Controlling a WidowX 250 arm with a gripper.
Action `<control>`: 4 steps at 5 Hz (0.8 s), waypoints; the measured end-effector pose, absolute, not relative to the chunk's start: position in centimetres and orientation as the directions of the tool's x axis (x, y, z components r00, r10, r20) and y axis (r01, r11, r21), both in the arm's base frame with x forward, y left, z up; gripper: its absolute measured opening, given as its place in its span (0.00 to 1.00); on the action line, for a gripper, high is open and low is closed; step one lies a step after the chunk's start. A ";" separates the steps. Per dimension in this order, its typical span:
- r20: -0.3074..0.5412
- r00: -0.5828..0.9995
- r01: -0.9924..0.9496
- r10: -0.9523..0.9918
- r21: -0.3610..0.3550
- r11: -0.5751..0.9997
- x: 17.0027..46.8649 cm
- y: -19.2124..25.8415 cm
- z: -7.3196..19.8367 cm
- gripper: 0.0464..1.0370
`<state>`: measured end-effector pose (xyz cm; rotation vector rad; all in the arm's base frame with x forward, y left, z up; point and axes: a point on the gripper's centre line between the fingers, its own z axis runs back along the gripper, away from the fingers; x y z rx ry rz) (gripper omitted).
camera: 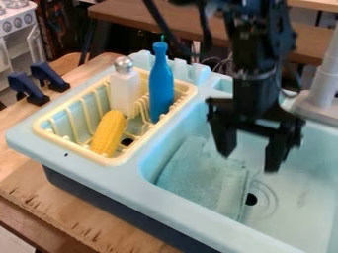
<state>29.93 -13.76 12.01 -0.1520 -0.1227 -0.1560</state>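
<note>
Light-blue plastic for the sink (198, 220), set upon the wooden desk (72, 217). Over the basin, hanging down from the arm, the black tool (249, 160), with its two fingers spread apart and nothing pinched between them. Under it and nearest to it, a pale blue-green cloth (204, 178), spread on the basin floor along the near left wall, with the drain (251, 199) just beside its right edge.

At the left end of the sink, a cream rack (115, 161). Inside, toward the near edge, a yellow corn cob (109, 133), lying at a slant; toward the far edge, a white bottle with silver top (125, 91) and a blue bottle (160, 84), both upright.

As for the progress: three things inside the rack, the cloth in the basin, nothing in the grip. Difficult to separate finished from remaining work with certainty. Of brands, labels or writing, nothing readable on the bottles, the rack or the sink.
</note>
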 end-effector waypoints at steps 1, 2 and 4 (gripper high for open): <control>0.098 0.979 0.193 -0.179 -0.163 0.968 28.6 -14.6 10.9 0.97; 0.031 0.988 0.157 -0.154 -0.175 0.972 26.5 -14.7 9.4 0.97; -0.006 0.999 0.046 -0.049 -0.252 0.967 25.2 -13.2 8.5 0.97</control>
